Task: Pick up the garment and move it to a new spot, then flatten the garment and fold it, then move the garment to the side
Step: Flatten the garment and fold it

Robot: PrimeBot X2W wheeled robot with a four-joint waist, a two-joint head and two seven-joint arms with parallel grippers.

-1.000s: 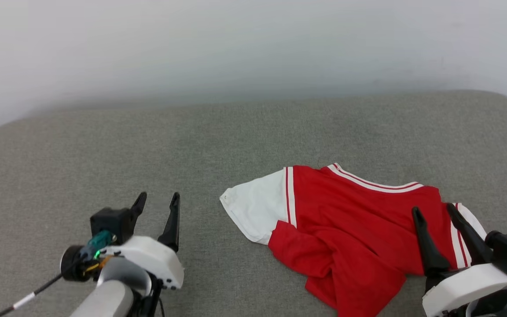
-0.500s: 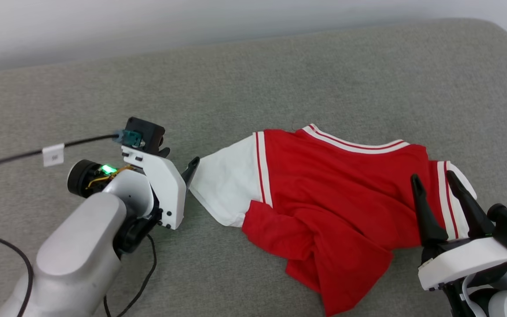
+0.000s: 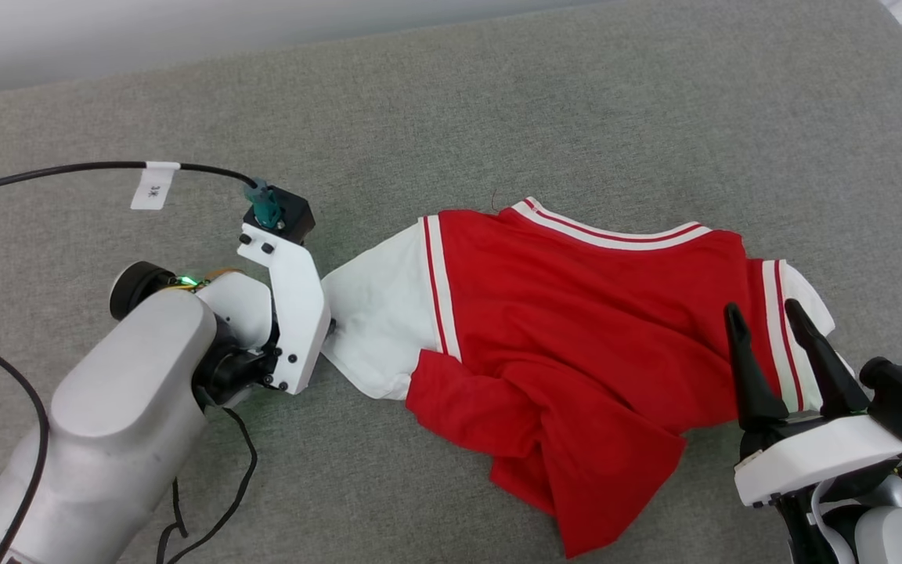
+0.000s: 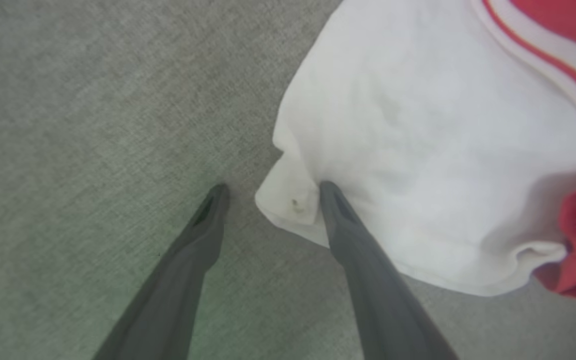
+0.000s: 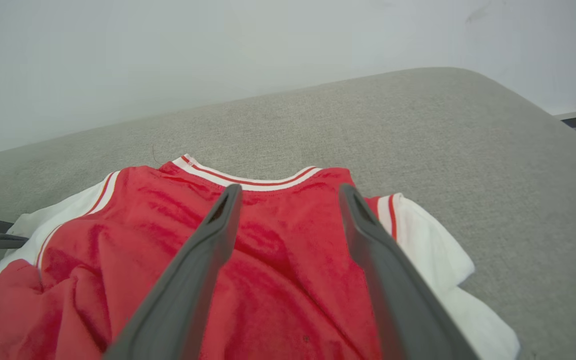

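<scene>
While lying crumpled on grey woven cushion [image 3: 498, 94], red garment [image 3: 576, 313] with white sleeves, striped trim, left gripper [image 4: 271, 189] fingers apart astride sleeve hem, right gripper [image 3: 761, 307] fingers spread over red cloth, cable tag [image 3: 151, 186] illegible.

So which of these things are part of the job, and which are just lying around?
Part of the job:
- the garment, crumpled, red and white
- the left gripper, open, with a white sleeve corner between its fingers
- the right gripper, open over the other side

Just lying about:
- the black cable with its white tag
- the grey padded surface underneath
- the pale wall behind
</scene>
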